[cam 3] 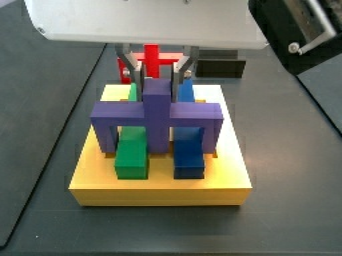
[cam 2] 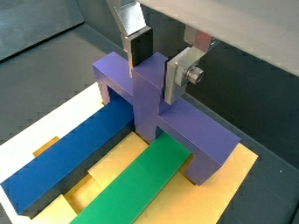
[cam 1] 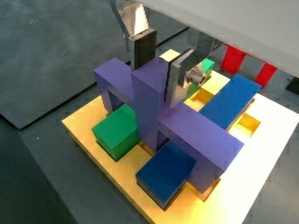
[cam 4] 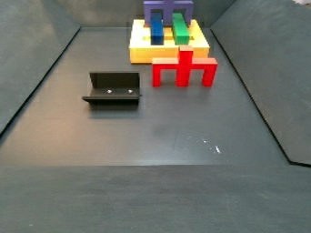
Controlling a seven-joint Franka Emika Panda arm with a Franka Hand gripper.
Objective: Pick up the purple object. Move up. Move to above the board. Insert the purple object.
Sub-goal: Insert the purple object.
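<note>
The purple object [cam 3: 156, 115] stands on the board [cam 3: 160, 185], its crossbar spanning the green bar [cam 3: 131, 155] and the blue bar [cam 3: 190, 155], its legs down at the board's sides. My gripper [cam 3: 156, 72] is over it, closed, with one finger on each side of the central stem's top. Both wrist views show the gripper [cam 1: 160, 77] [cam 2: 156, 77] flanking the stem of the purple object [cam 1: 176, 127] [cam 2: 146, 96] from close by. In a side view the purple object [cam 4: 158, 11] on the board [cam 4: 165, 53] is cut by the frame edge, and the gripper is out of frame.
A red piece [cam 4: 185, 68] of similar shape stands on the floor just in front of the board. The fixture [cam 4: 113, 89] sits on the dark floor to the left. Low walls border the work area.
</note>
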